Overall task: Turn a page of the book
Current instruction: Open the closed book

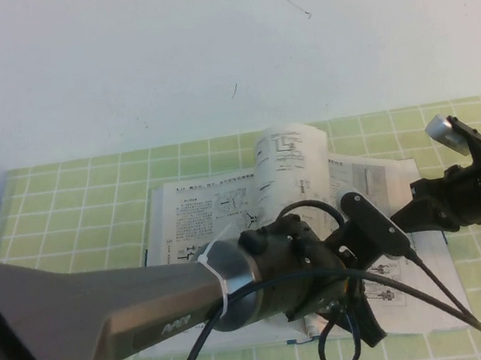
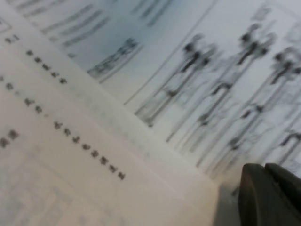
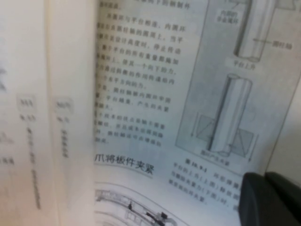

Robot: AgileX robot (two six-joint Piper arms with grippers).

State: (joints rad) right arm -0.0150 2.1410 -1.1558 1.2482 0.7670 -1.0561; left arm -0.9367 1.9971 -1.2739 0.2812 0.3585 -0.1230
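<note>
White page (image 1: pixel 289 158) stands lifted above the middle of the open book (image 1: pixel 194 214) on the checked green cloth (image 1: pixel 92 185). Left gripper (image 1: pixel 348 303) and right gripper (image 1: pixel 378 225) hover over the book; I cannot tell their opening.

A table under a green-and-white checked cloth (image 1: pixel 68 201) fills the lower half of the frame. The open book (image 1: pixel 183 213) lies flat on it, centre frame.

The left gripper (image 1: pixel 361 306) is low over the book's near edge; the right gripper (image 1: pixel 359 218) is over its right-hand page.
</note>
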